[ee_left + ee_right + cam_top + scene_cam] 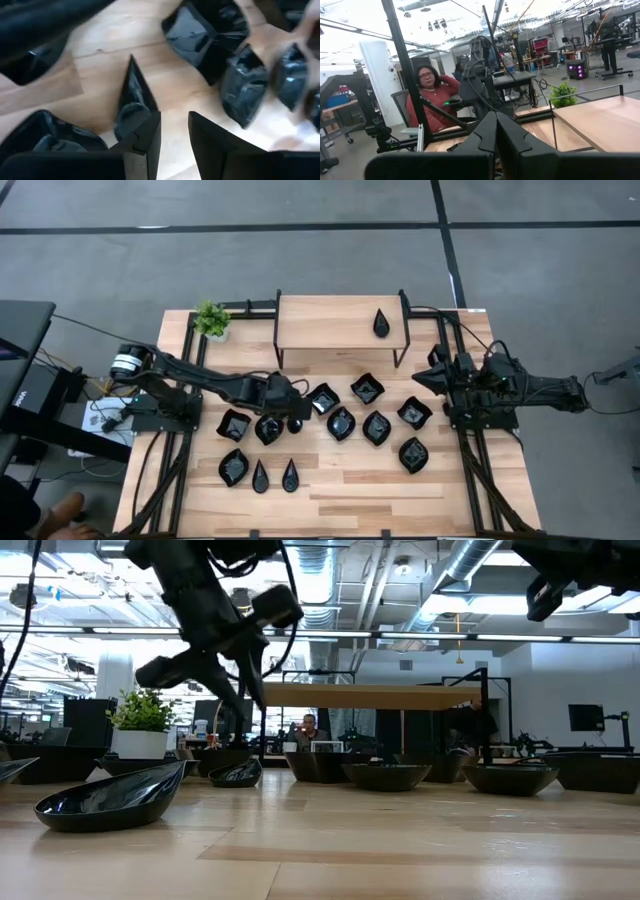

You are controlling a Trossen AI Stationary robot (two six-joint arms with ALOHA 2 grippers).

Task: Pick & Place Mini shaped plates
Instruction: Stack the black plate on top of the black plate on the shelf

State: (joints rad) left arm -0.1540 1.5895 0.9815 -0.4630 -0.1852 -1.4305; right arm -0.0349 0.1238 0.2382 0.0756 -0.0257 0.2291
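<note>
1. The mini shaped plates (pixel 340 423) are small glossy black dishes spread over the middle of the light wooden table.
2. One teardrop plate (pixel 381 323) lies alone on the raised shelf at the far side, toward its right end.
3. A far row of wavy-edged square plates (pixel 367 389) runs across the table's middle; leaf-shaped plates (pixel 377 428) lie just nearer.
4. At the near left, two slim teardrops (pixel 260 476) lie side by side, right of an oval plate (pixel 234 468).
5. All rest flat, hollow side up, mostly close together without stacking.
</note>
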